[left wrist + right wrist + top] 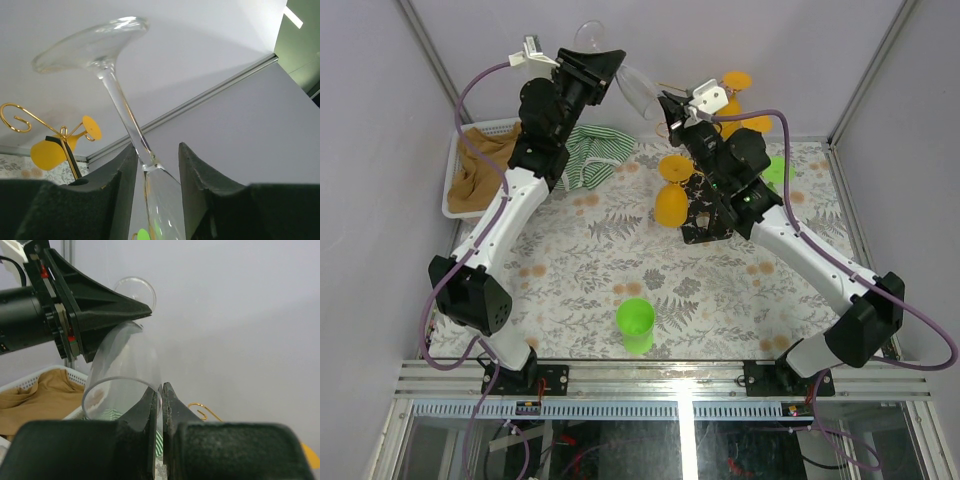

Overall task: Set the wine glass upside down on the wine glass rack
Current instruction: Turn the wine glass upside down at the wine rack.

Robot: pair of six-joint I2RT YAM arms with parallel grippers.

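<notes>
A clear wine glass hangs in the air between both raised arms, its foot pointing up and away. My right gripper is shut on the rim of the bowl, pinching the glass wall. My left gripper straddles the point where the stem meets the bowl. The stem rests against one finger and a gap shows at the other, so it is open. The wine glass rack, gold wire on a black base, stands below the right arm with orange glasses hanging on it.
A green cup stands near the front middle of the patterned table. At the back left, a white basket holds brown cloth, with a striped green cloth beside it. A green glass sits behind the right arm. Grey walls close in behind.
</notes>
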